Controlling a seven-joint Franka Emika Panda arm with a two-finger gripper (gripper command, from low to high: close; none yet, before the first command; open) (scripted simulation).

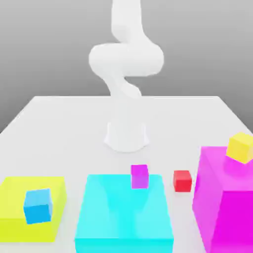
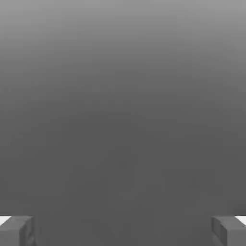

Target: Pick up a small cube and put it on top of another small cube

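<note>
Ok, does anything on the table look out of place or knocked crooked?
Only slightly: the yellow cube on the magenta block sits turned at an angle to the block's edges. The red cube rests squarely on the table. Nothing is spilled or damaged.

Bright red small cube [image 1: 182,181], seemingly plain

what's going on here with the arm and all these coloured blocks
A white robot arm stands at the back of a white table, and nothing is being handled yet. In the hand view its gripper is open and holds nothing. The small red cube sits on the table between the big cyan block and the big magenta block. A small purple cube rests on the cyan block, a small yellow cube on the magenta one.
</note>
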